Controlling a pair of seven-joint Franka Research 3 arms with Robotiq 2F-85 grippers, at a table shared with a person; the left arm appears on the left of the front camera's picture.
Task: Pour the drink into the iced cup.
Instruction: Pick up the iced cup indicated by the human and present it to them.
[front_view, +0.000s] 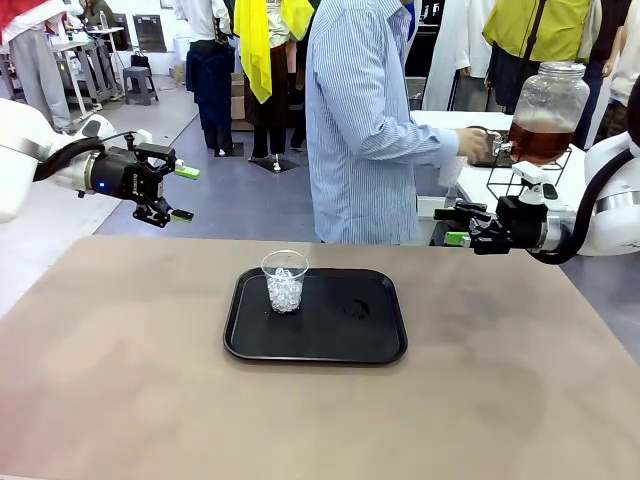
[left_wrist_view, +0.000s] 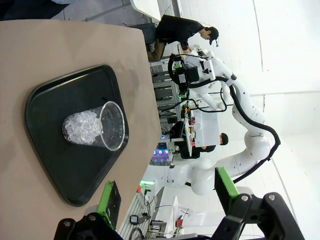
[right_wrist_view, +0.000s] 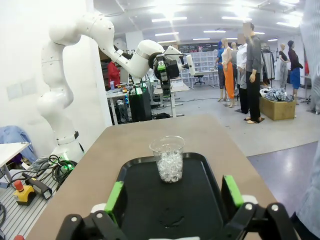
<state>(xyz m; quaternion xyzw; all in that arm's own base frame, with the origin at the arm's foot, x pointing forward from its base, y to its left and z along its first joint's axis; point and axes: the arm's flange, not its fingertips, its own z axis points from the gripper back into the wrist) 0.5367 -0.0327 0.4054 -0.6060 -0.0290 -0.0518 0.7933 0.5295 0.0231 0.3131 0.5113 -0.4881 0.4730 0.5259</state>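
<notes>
A clear iced cup (front_view: 285, 280) is seen standing upright on a black tray (front_view: 340, 335), toward the tray's far left corner as viewed from the robot's side. The cup is filled about halfway with ice cubes, and no liquid can be made out in it. The tray is laid near the middle of the tan surface (front_view: 120, 380).

The drink (front_view: 540, 140), an amber-brown liquid, is kept in a large lidded glass jar (front_view: 553, 95). The jar is raised on a black wire stand (front_view: 500, 180) on a white side table beyond the surface, at the far right, well apart from the cup. The jar is about half full. A person in a striped shirt (front_view: 360, 130) is turned toward the jar, and one hand (front_view: 472, 142) is held at its base. What the hand holds cannot be told.

The left pincer (front_view: 184, 193) is held in the air above the surface's far left edge, its fingers spread wide apart, with nothing between them. The right pincer (front_view: 453, 225) is held level beyond the far right edge, pointing inward, its fingers likewise spread apart and empty. In the right wrist view the cup is framed between the green pads, well apart from them.
</notes>
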